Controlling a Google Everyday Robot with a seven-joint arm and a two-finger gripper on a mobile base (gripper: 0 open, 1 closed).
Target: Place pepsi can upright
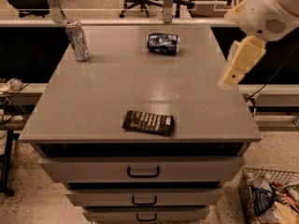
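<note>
One grey table (93,101) with three drawers (142,169) is carrying three things. One gripper (231,77) is hanging over the table's right edge, apart from them all; it's open. One black packet (148,122) is lying flat near the front. One silver can (77,39) is standing back left. One pepsi can (163,43) is lying sideways, back centre.

The light is dim and warm. The pincer (229,81) hangs pale over the right edge of the desk (93,101); left of it a soft glare lies on the grey top.
</note>
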